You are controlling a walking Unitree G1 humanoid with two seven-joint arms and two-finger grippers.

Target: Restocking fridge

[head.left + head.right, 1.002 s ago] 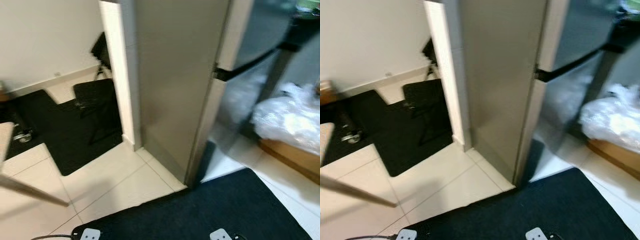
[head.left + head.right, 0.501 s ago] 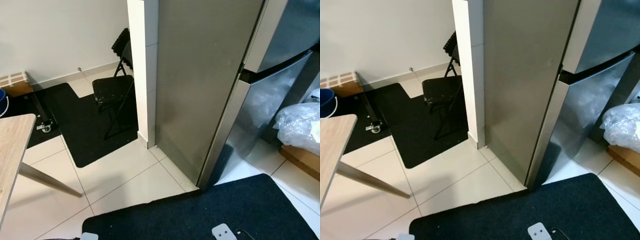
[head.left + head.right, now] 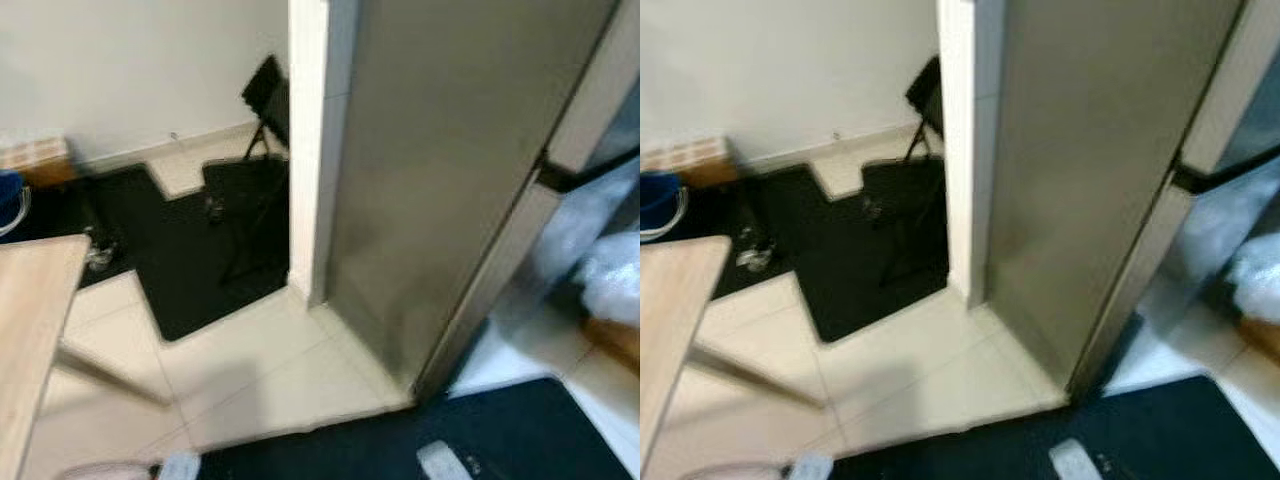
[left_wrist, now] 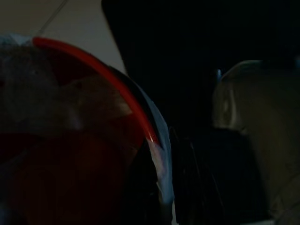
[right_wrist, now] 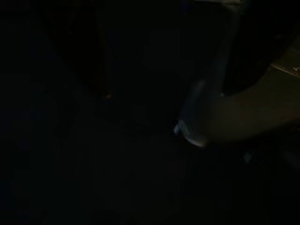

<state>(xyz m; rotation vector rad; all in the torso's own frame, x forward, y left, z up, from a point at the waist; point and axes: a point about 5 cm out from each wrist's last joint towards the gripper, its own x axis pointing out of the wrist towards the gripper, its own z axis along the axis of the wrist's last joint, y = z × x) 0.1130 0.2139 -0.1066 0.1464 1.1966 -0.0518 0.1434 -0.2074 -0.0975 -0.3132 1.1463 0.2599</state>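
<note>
Home kitchen corner, steel fridge [image 3: 440, 190], tiled floor [image 3: 270, 370], folding chair [image 3: 250, 170], wooden table [image 3: 30, 330]

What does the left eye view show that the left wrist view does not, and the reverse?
Left eye view's own: a tall steel fridge, a black folding chair, a light wooden table, a blue bucket. Left wrist view's own: a red-rimmed object under clear wrap, close up and dim. Shared: pale floor tiles and a black mat.

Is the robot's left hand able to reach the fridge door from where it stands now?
Probably not yet. The fridge shows its steel side, its door front faces away to the right, and tiled floor lies between.
</note>
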